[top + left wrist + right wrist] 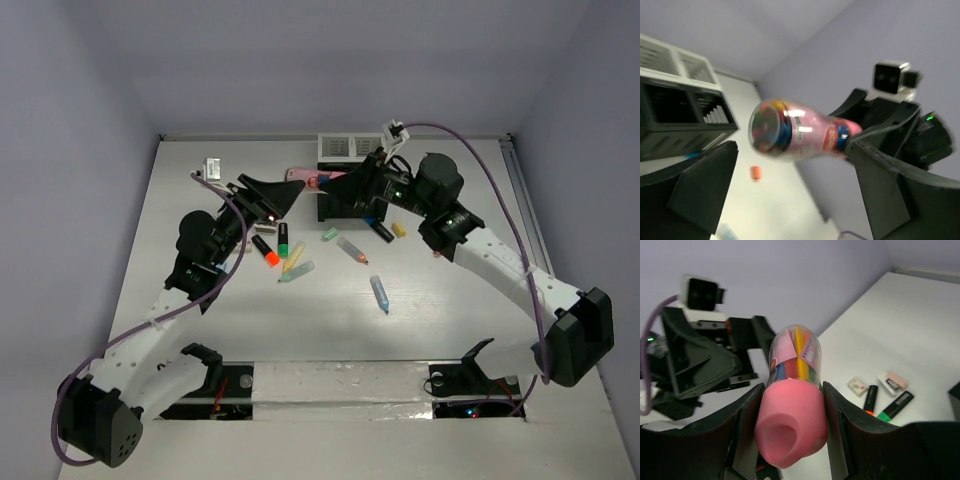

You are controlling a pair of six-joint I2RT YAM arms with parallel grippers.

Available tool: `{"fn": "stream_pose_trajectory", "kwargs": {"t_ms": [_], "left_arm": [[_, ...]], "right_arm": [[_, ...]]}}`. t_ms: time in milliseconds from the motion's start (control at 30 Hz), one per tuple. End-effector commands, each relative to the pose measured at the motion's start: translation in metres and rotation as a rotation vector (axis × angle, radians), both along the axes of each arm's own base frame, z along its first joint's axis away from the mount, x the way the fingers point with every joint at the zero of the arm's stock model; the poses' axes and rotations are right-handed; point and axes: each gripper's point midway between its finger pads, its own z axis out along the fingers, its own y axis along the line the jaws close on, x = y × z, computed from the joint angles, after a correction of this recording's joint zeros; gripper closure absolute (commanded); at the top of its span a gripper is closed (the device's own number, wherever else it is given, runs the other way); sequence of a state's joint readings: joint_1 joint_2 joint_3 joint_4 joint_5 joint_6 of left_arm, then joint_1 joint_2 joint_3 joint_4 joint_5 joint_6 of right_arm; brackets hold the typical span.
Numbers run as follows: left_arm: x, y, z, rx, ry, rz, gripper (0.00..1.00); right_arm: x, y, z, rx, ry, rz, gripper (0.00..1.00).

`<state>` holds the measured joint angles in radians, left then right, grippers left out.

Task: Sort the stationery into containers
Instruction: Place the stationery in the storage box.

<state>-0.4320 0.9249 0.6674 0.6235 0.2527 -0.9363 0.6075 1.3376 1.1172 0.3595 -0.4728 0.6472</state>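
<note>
Pink tube point(305, 177) hung in the air just beside the mesh organizer point(340, 148), bridged between the two arms above the tabletop point(450, 320). The right tool point(792, 405) pinched only its pink end, with both fingers pressed against it. From that hold the long clear part could sag, twist or slip out and drop among the loose pens point(380, 293). The left tool point(792, 145) stood wide open around the clear end, touching nothing. A careless pull-away there could knock the tube loose.

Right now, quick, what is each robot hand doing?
Left gripper: open, not gripping the pink tube.
Right gripper: closed, holding the pink tube.
</note>
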Motion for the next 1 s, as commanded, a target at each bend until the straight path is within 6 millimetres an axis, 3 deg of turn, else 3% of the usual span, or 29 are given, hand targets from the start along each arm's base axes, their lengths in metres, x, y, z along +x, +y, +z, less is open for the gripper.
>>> {"fn": "stream_pose_trajectory", "kwargs": {"t_ms": [0, 100, 133, 167, 200, 300, 333, 600, 833, 967], "left_arm": [[-0.006, 0.023, 0.025, 0.179, -0.097, 0.131, 0.01], [-0.008, 0.039, 0.016, 0.299, -0.083, 0.198, 0.01], [-0.010, 0.046, 0.011, 0.333, -0.073, 0.216, 0.01], [-0.011, 0.052, 0.013, 0.377, -0.094, 0.242, 0.01], [-0.014, 0.061, -0.001, 0.480, -0.059, 0.265, 0.01], [-0.013, 0.067, -0.005, 0.542, -0.065, 0.284, 0.01], [-0.015, 0.069, -0.019, 0.583, -0.031, 0.272, 0.01], [-0.016, 0.056, -0.071, 0.654, 0.019, 0.171, 0.01], [-0.011, 0.051, -0.084, 0.685, 0.032, 0.142, 0.01], [-0.011, 0.049, -0.088, 0.693, 0.037, 0.129, 0.01]], "right_arm": [[0.026, -0.020, 0.004, -0.145, -0.011, -0.128, 0.89], [0.040, -0.035, -0.005, -0.240, 0.015, -0.167, 0.90], [0.050, -0.036, 0.005, -0.252, 0.006, -0.179, 0.90], [0.053, -0.041, -0.005, -0.307, 0.034, -0.185, 0.90], [0.072, -0.049, -0.004, -0.374, 0.055, -0.208, 0.91], [0.092, -0.054, -0.008, -0.443, 0.080, -0.228, 0.91], [0.103, -0.059, -0.009, -0.465, 0.090, -0.254, 0.91], [0.189, -0.064, -0.034, -0.656, 0.148, -0.364, 0.91], [0.225, -0.063, -0.071, -0.676, 0.190, -0.416, 0.93], [0.240, -0.053, -0.077, -0.635, 0.165, -0.417, 0.94]]}}
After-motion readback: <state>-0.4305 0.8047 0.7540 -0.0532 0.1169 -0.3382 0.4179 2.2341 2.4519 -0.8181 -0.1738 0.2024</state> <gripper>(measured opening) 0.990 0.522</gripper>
